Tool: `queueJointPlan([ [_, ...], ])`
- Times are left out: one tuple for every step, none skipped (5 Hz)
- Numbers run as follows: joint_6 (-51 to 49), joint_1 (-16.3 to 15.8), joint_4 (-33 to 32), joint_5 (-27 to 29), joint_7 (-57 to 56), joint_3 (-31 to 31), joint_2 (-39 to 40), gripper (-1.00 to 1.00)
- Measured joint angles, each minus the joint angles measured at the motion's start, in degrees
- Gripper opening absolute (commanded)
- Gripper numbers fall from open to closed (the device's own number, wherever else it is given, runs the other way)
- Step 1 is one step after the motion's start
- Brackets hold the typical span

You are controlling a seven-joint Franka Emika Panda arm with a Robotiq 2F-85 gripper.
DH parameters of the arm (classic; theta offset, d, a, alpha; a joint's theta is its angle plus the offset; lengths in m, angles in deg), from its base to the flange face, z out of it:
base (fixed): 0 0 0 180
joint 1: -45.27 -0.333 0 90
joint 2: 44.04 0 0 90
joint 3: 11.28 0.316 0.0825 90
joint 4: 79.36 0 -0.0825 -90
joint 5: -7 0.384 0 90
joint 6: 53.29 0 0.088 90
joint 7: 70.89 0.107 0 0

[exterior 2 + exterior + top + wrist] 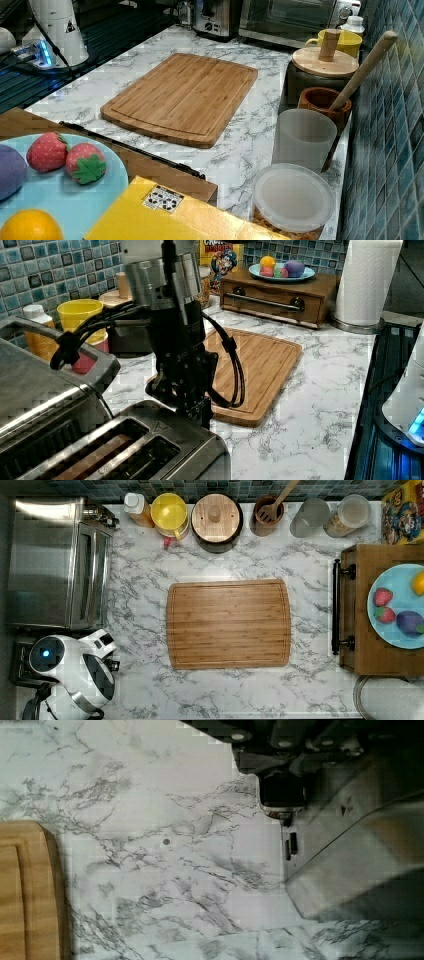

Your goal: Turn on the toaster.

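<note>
Toaster [150,450] sits at left view's near left, beside oven [45,385], bread in slots. Gripper [195,407] beside toaster's end facing the board [260,370], prob to press lever down. Jaws: nearly closed

Your arm: white shell, black working end

You see glossy white links [70,672] with a blue-lit cap in the top view; in the left view, a ribbed steel collar [162,280] tops the black gripper [192,407], with looping black cables [235,370].
</note>
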Motion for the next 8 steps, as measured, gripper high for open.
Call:
queueJointPlan([
  [-1.4,-0.1,1.9,0.0,1.9,-1.3,1.7,-1.0],
  [-1.2,0.6,2.0,2.5,0.1,-1.7,2.0,-1.0],
  [-0.6,0.9,1.7,3.4,-0.2,-1.7,1.9,-1.0],
  [-0.3,0.8,1.6,3.4,-0.2,-1.9,1.9,-1.0],
  [-0.4,0.8,1.6,3.3,-0.2,-1.9,1.9,-1.0],
  [-0.3,0.6,1.6,3.1,-0.2,-2.1,1.9,-1.0],
  [-0.3,0.5,1.6,3.4,-0.2,-2.2,1.9,-1.0],
  [-0.1,0.3,1.6,3.4,-0.2,-2.4,1.9,-1.0],
])
